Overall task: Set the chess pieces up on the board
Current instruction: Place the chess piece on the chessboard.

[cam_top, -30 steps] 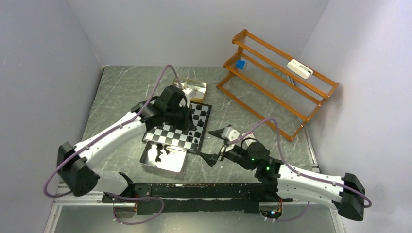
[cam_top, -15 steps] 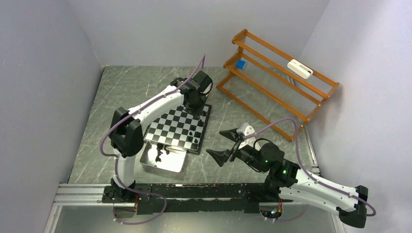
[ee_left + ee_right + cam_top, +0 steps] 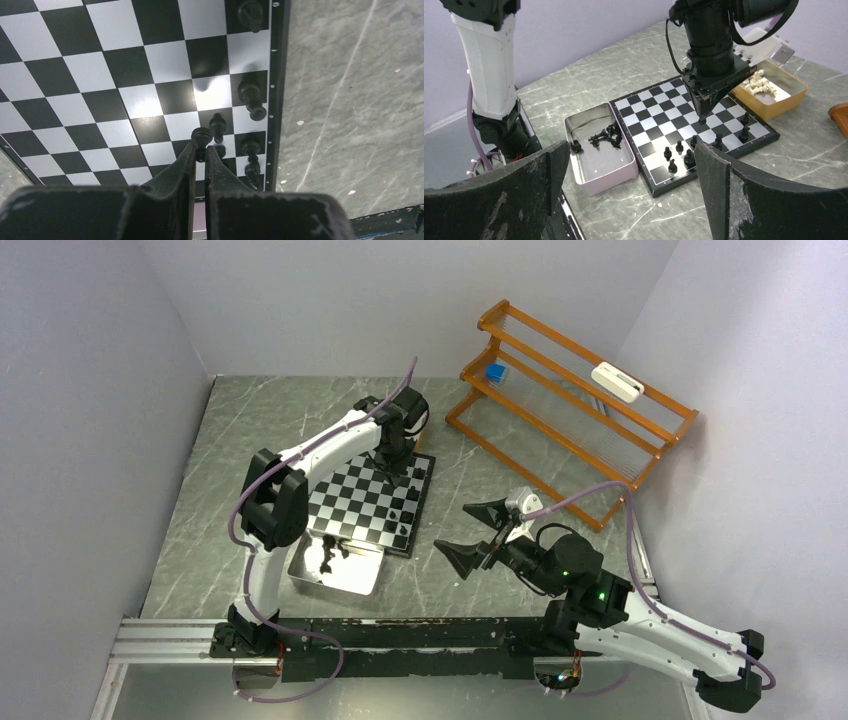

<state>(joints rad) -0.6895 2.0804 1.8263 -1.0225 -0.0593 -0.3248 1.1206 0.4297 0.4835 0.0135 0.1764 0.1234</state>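
Two arms: the left reached over the far part of the board (image 3: 100, 75); the right hung off its near-right corner, well apart from every piece.
Left claw (image 3: 200, 152): narrowed almost shut, pinching a black pawn (image 3: 202, 135) by its stem, with the round base showing just past the fingertips.
Right claw (image 3: 470, 532): spread wide and holding nothing.
Key relation: the pawn hung straight below the left claw, its long axis upright and the chequered squares directly under it, so the set-down looked like a plain descent.
Neighbours: standing black pieces (image 3: 252, 97) lined the border column, and one stood just beside the held pawn, so there was little room to part the jaws.
Board surface: flat, glossy black and white squares inside a thin black border, bright with glare.
Pieces: tiny, smooth and glossy, with round heads on narrow necks and small bases, and probably easy to tip.
Supply: more black pieces (image 3: 604, 136) lay jumbled in the silver tray (image 3: 599, 180) beside the board; cream pieces (image 3: 759, 82) filled a tan tray (image 3: 794, 95) at the far side.
Table (image 3: 350, 100): grey, marbled and matte.
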